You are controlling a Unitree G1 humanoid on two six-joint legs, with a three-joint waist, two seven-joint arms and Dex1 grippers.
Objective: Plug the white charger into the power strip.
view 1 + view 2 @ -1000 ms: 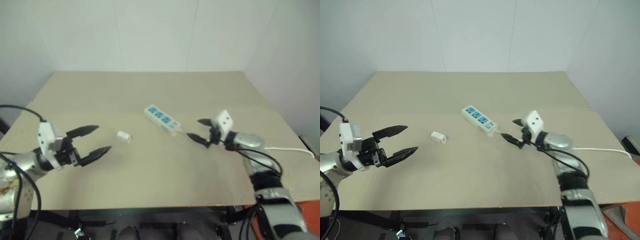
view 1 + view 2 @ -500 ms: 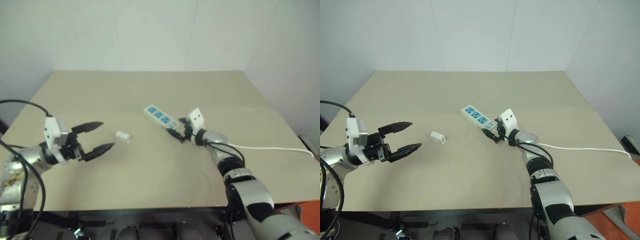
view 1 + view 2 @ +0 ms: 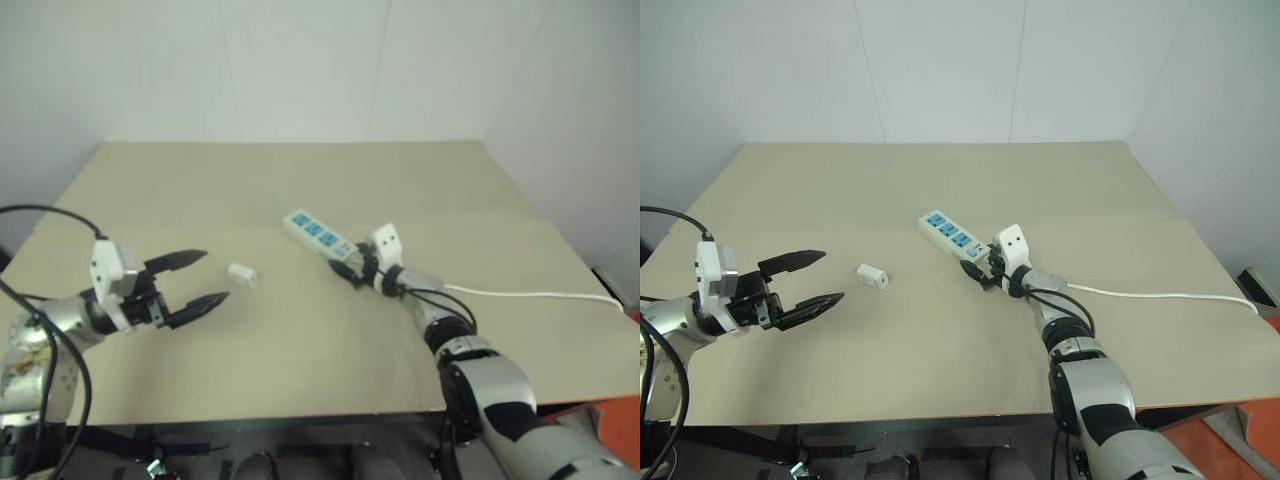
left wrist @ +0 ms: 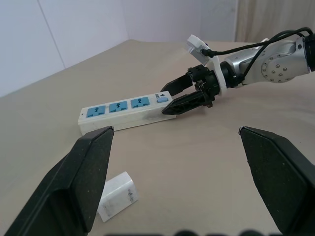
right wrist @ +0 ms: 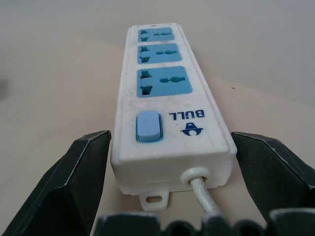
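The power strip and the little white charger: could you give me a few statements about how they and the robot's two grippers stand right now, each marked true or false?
1. The white charger is plugged into the power strip. False: it lies loose on the table.
2. The right gripper straddles the strip's cord end, fingers open. True.
3. The left gripper holds the charger. False: it is open and empty.
4. The strip has three blue sockets. True.

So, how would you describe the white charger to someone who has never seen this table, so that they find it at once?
Start from the beige table and find the long white power strip with blue sockets near its middle. Toward the robot's left from the strip, lying apart from it, is the white charger, between the strip and the open left hand. It is the smallest thing there: a plain white block with no cord and no blue.
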